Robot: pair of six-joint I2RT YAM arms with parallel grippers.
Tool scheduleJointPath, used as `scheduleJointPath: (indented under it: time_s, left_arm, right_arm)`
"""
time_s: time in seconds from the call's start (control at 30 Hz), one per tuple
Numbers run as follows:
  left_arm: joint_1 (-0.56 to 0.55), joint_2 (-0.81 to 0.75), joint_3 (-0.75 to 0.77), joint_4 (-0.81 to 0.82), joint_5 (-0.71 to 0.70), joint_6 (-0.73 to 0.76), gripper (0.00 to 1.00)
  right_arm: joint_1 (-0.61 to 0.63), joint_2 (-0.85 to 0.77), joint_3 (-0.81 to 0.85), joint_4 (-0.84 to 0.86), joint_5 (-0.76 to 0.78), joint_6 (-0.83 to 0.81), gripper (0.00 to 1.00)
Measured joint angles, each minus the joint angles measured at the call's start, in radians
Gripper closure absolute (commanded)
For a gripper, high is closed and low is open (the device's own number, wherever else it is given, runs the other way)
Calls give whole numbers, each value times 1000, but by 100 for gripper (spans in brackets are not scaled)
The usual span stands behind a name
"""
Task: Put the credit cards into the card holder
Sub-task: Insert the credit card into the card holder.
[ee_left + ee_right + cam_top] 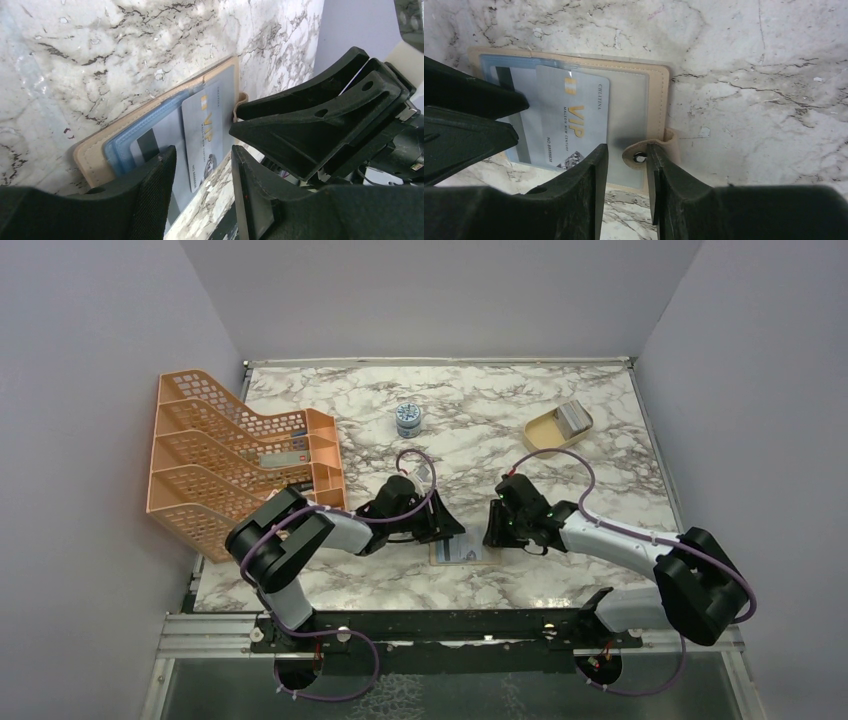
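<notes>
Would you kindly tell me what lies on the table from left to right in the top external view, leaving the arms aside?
In order: orange mesh plastic filing rack → small round blue-grey tin → open tan card holder → beige rounded dish.

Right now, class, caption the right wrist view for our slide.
Open card holder on marble table, VIP card across it, right jaws flanking its snap tab.
</notes>
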Motion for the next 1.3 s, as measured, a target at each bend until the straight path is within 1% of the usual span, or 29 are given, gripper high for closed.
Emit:
scheduleJointPath:
  time_s: [0.3,0.4,0.5,0.63,0.73,0.87,1.1,1.3]
  left_arm:
    - [-29,-4,10,-29,0,2,54]
    - [-43,10,23,-32,0,-1,54]
    - [-52,11,29,-42,0,-2,55]
    - [-52,11,31,-51,0,-5,55]
    - [-52,11,31,-55,-2,-5,55]
    - [-52,11,35,-62,-3,-4,55]
    - [-54,11,48,-71,-6,-2,55]
    - [-63,26,82,-75,-6,4,55]
  right_arm:
    - [0,4,-18,70,-82,8,63]
    - [0,3,-18,67,-89,11,64]
    - [0,-4,-5,29,-64,10,66]
    - [0,-32,26,-45,26,4,70]
    - [0,-44,46,-92,104,2,71]
    - [0,-41,48,-129,165,2,71]
    - [0,16,46,-124,181,-1,73]
    - [0,43,36,-69,145,-5,74]
